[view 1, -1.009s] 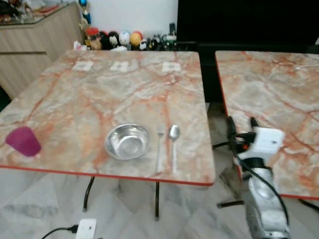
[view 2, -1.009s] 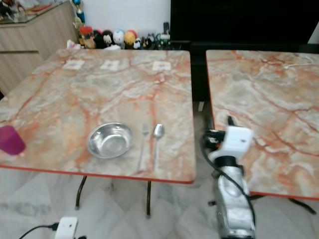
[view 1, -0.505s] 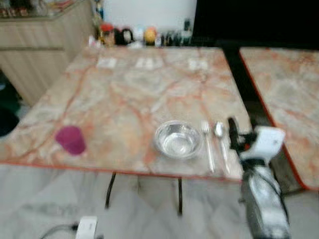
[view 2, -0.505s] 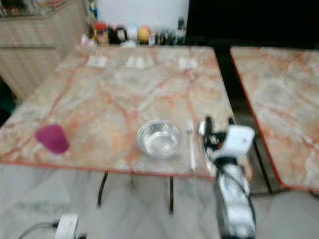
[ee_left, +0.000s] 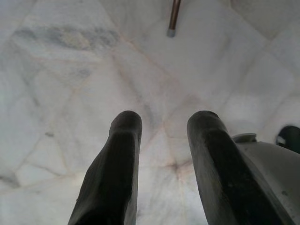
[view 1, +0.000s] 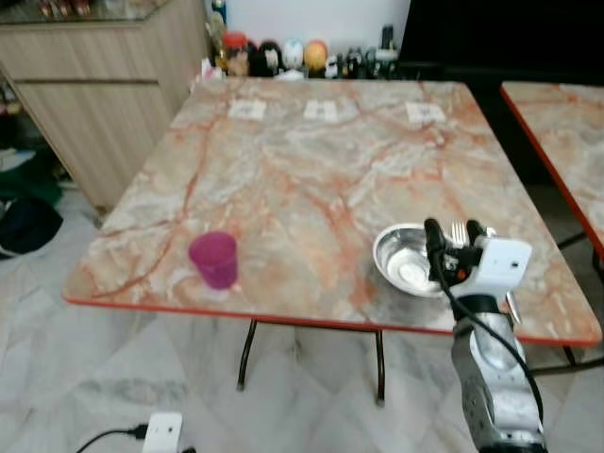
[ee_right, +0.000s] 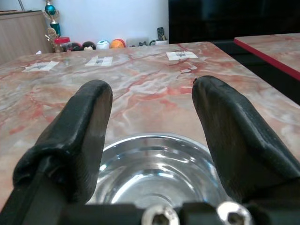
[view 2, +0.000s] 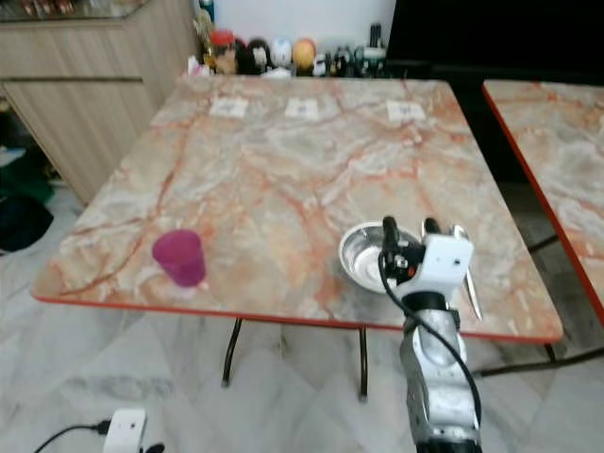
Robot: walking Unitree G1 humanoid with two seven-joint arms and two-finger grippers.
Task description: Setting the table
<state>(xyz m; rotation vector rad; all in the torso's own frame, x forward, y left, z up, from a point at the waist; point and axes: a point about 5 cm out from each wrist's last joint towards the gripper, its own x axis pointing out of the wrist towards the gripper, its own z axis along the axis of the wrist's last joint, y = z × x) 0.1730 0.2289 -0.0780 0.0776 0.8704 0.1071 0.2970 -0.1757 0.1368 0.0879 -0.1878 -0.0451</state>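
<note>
The marble surface point(view 1: 283, 179) has a shiny steel bowl point(view 1: 404, 261) near its front edge, at about 4 o'clock from the middle. A fork point(view 1: 459, 230) and a spoon point(view 2: 462, 233) lie just beside the bowl, on its 3 o'clock side, partly hidden by the robot's arm. A purple cup point(view 1: 214, 260) stands well apart from them, near the front edge at about 8 o'clock. Three small paper labels point(view 1: 321, 110) sit in a row along the far edge at 12 o'clock, and little toys point(view 1: 283, 54) line up behind that edge. The right tool point(view 1: 450, 238) is held up over the near rim of the bowl, its two black fingers point(ee_right: 89, 126) spread wide with nothing between them, and the bowl sits right in front of them. The left tool point(ee_left: 161, 154) hangs down over the white tiled floor point(ee_left: 70, 70), its fingers apart and holding nothing. So the bowl, fork and spoon look like they are in place together. The cup seems to be what is left, since it stands far from the bowl and probably needs to go beside it. A second surface point(view 1: 566, 123) stands off at 3 o'clock.
</note>
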